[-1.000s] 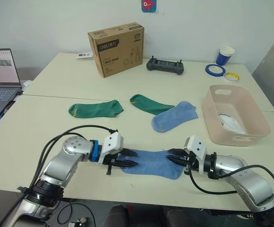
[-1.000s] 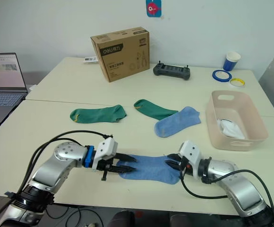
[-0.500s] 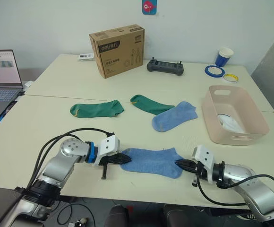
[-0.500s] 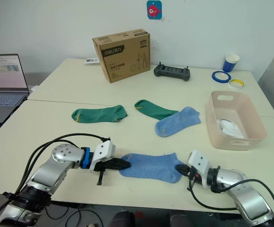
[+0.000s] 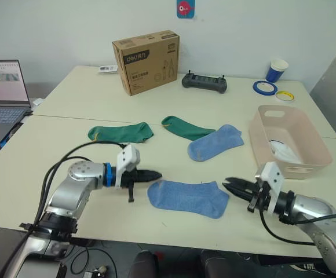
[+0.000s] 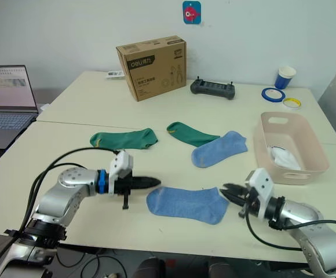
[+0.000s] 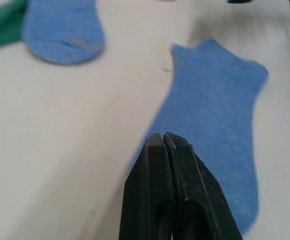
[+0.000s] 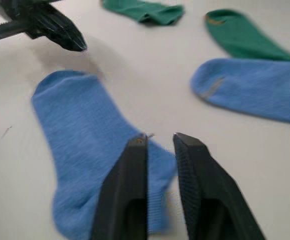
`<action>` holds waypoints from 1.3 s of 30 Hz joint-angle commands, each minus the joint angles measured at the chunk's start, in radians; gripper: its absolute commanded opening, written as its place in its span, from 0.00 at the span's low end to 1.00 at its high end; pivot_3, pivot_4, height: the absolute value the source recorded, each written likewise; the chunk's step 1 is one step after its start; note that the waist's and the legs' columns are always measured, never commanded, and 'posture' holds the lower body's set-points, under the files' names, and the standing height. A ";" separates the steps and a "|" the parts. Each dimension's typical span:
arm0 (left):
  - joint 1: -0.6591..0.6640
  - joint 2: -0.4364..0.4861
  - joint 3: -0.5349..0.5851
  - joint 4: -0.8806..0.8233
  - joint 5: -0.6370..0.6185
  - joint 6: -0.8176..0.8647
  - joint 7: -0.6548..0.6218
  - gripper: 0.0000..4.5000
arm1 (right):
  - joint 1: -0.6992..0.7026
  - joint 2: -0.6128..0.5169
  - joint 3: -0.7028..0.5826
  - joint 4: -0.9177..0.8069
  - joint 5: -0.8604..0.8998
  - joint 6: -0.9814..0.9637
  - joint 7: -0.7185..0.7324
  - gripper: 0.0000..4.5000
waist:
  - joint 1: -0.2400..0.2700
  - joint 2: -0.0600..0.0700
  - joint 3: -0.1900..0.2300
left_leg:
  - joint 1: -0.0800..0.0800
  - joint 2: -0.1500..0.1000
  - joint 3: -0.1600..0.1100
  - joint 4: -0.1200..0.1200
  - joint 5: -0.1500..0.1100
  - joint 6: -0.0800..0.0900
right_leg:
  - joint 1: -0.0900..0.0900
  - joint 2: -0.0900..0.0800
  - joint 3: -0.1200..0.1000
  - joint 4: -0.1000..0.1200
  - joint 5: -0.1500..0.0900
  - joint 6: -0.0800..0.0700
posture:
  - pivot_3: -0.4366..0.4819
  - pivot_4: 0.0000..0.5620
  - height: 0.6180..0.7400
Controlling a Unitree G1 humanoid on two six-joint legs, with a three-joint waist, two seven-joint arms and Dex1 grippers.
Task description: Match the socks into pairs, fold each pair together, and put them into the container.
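The near blue sock (image 5: pixel 187 197) lies flat on the tabletop (image 5: pixel 58 150) with bare surface on all sides; the left pincer (image 5: pixel 158 174) sits just off its toe end, fingers together; the right pincer (image 5: pixel 226 182) sits just off its cuff end, fingers slightly apart; between this sock and the far blue sock (image 5: pixel 215 141) runs an open strip; the pink basin (image 5: pixel 316 152) stands to the right, with a white sock (image 5: pixel 284 152) inside it.
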 commanded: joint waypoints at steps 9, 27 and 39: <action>-0.201 -0.215 -0.153 0.258 0.220 -0.325 0.082 0.71 | -0.043 0.116 0.033 0.015 -0.123 -0.032 -0.164 1.00 | 0.001 0.000 0.000 | -0.001 -0.001 0.000 0.000 0.000 0.000 | 0.000 0.001 0.000 0.000 0.000 0.000 | 0.48 0.27 1.00; -0.477 -0.443 -0.211 0.801 0.465 -0.438 0.351 0.80 | -0.029 0.155 0.029 -0.001 -0.163 0.001 -0.230 1.00 | -0.001 0.000 0.000 | -0.001 -0.001 0.000 0.002 0.000 0.000 | 0.001 0.002 0.002 -0.001 0.003 0.003 | 0.48 0.27 1.00; -0.494 -0.427 -0.170 0.804 0.449 -0.365 0.335 0.00 | -0.087 0.161 0.053 0.011 -0.171 0.019 -0.241 1.00 | -0.009 0.000 0.000 | -0.001 -0.001 0.000 0.001 0.000 0.000 | 0.000 0.003 0.002 0.000 0.004 0.002 | 0.48 0.27 1.00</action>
